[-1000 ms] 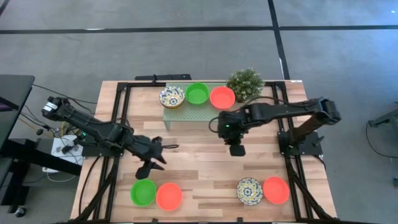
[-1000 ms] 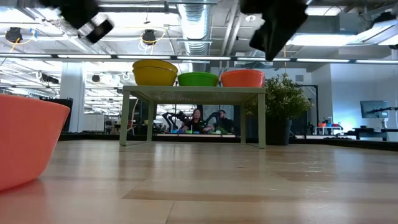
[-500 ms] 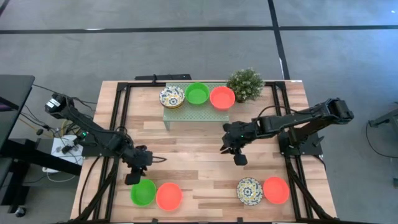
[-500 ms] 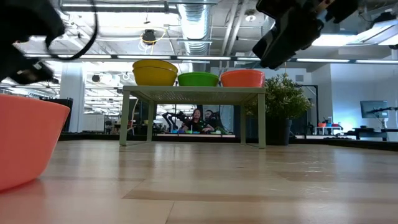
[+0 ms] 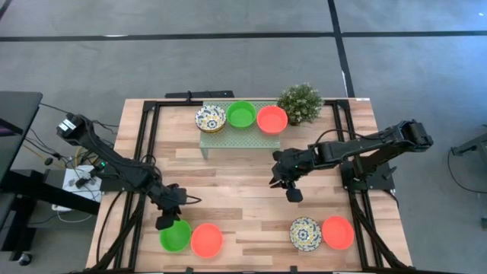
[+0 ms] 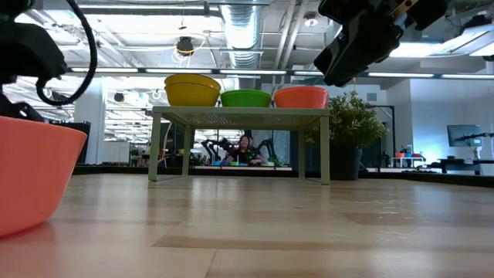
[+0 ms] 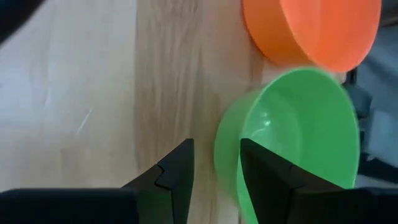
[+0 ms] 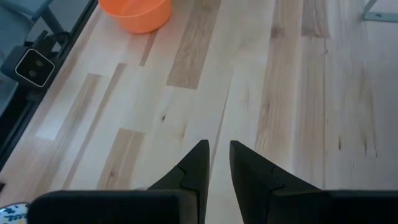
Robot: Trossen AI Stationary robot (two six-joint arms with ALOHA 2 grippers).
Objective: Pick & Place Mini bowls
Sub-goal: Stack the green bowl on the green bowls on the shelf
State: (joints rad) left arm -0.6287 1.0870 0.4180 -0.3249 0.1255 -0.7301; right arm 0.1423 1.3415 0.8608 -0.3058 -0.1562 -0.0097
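Observation:
A green mini bowl and a red-orange one sit at the near edge on the left. A patterned bowl and another red-orange one sit at the near edge on the right. Three more bowls rest on the green shelf: patterned, green and red-orange. My left gripper is open and low at the near green bowl's far-left rim. My right gripper hangs over mid-table, fingers narrowly apart and holding nothing. My left gripper comes from above with its fingers astride the near green bowl's rim on the far-left side, one finger over the inside and one outside. I cannot tell whether either finger touches the rim. The bowl stands upright on the table.
A small potted plant stands at the shelf's right end. Black frame rails run along both table sides. Bare wood lies between the shelf and the near row of bowls. In the low view the red-orange bowl looms at the left.
My left gripper has moved toward the near edge and come down to the green bowl's rim. My right gripper first drew away from the shelf toward the near right, then stayed still. No bowl has moved.

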